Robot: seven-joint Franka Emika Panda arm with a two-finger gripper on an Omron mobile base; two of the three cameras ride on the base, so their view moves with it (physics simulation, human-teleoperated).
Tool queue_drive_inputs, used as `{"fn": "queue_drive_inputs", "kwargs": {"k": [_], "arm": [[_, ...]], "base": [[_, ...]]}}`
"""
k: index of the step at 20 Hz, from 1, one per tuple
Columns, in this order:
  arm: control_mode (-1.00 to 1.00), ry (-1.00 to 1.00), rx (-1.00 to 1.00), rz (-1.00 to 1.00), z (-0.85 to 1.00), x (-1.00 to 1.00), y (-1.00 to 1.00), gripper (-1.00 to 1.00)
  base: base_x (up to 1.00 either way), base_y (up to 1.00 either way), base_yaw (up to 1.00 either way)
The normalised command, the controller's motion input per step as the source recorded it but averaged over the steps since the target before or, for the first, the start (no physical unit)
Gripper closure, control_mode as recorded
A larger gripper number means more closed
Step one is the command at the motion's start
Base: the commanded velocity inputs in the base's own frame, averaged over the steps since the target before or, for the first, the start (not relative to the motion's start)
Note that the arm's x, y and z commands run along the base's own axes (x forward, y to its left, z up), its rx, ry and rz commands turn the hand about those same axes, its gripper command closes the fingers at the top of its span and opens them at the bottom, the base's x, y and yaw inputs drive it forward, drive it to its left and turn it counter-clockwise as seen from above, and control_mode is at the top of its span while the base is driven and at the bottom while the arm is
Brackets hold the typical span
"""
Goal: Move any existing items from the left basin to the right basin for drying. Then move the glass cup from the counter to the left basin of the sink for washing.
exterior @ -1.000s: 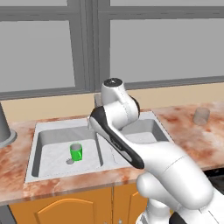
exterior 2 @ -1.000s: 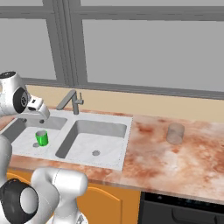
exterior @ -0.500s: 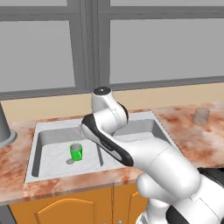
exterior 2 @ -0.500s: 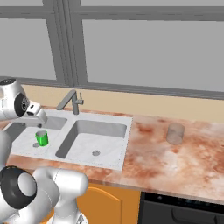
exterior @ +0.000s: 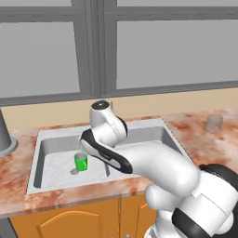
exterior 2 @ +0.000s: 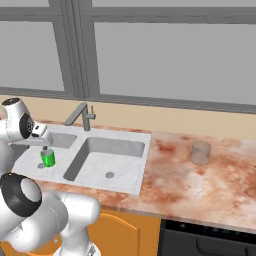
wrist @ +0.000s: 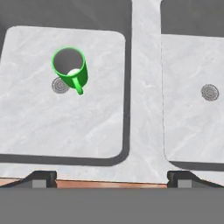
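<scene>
While the small bright green handled mug point(wrist: 70, 68) stands upper left, both fingers point(wrist: 41, 178) sit along the bottom. They are spread wide, holding nothing.

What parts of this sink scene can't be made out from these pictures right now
- Left basin, left base view: its right part lies behind the white arm.
- Right basin, left base view: its floor and drain are behind the arm.
- Green mug, right base view: its handle cannot be seen; too small.
- Glass cup, right base view: too small and pale to tell whether it holds anything.
- Grey canister, left base view: cut off by the left edge.
</scene>
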Motion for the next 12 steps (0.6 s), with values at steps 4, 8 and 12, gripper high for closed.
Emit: {"fn": "queue_drive_inputs", "kwargs": {"k": [4,8,12], "arm": [[-1.00,0.00,0.00,0.00,-0.37,0.19,0.21,-1.00],[-1.00,0.00,0.00,0.00,-0.33,0.25,0.19,-1.00],[-1.00,0.00,0.00,0.00,-0.31,0.25,0.18,-1.00]], "base": [[0.00,0.00,0.00],[0.00,0.00,0.00],[0.00,0.00,0.00]]}}
